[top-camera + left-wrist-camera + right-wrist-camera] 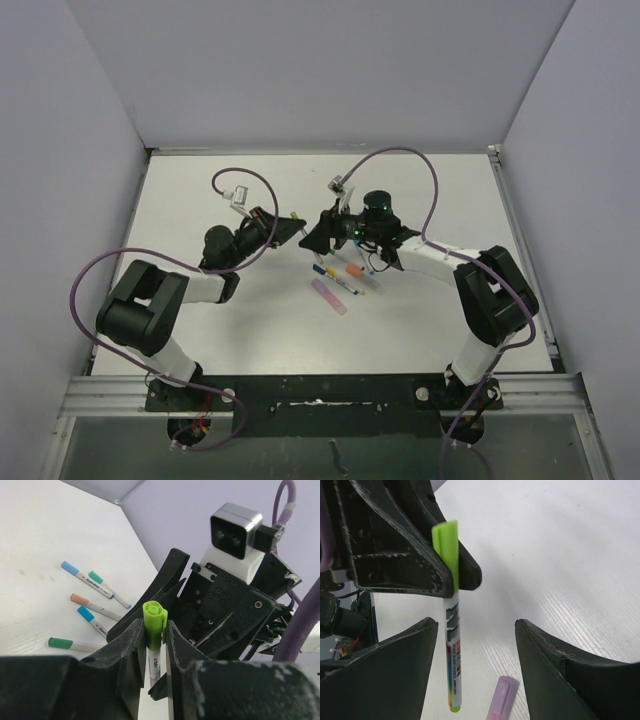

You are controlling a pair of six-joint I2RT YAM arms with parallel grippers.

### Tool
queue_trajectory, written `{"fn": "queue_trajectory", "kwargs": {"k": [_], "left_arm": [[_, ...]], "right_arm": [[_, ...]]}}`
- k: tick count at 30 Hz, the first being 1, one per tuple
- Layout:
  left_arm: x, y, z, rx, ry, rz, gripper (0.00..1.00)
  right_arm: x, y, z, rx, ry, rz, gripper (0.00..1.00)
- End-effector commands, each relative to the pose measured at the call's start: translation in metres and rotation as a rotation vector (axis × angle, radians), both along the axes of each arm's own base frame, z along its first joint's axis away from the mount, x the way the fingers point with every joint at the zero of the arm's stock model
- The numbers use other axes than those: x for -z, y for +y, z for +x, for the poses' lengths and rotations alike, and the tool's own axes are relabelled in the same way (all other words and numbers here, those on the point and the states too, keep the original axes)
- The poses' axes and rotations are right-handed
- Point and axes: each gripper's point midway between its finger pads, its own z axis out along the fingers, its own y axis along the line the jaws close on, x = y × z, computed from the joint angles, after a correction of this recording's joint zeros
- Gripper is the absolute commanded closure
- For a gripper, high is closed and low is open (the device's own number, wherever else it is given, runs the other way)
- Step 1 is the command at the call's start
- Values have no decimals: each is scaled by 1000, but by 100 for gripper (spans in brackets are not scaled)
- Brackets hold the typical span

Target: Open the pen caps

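Observation:
My left gripper (155,630) is shut on the lime-green cap (154,622) of a white pen (154,662) and holds it above the table. In the right wrist view the cap (446,545) sits on the pen, and the white body (452,660) hangs down from it. My right gripper (477,645) is open around the body, which lies close to its left finger without being pinched. From above, the two grippers (290,228) (320,236) meet at mid-table. Several capped pens (90,600) with blue, teal, orange and green pen caps lie on the table.
A purple-capped pen (501,700) lies on the table just below my right gripper; from above it (328,296) lies in front of the pen cluster (350,278). The white table (200,200) has grey walls around it.

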Motion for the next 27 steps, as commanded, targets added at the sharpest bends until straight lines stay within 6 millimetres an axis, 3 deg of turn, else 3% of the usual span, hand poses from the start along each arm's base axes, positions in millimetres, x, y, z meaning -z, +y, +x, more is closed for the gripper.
{"fn": "queue_trajectory", "kwargs": {"k": [1,15,27], "left_arm": [[-34,5,-4,-24,-85,-37,100],[-21,6,3,-50,-30,-13,100],[-5,8,5,-67,19,44,100]], "right_arm": [[-11,-2,-5,-11,-63,-22,36],[-12,6,-7,-18,-87,-54,58],[-15,8,-4,-8,-104,-64,68]]}}
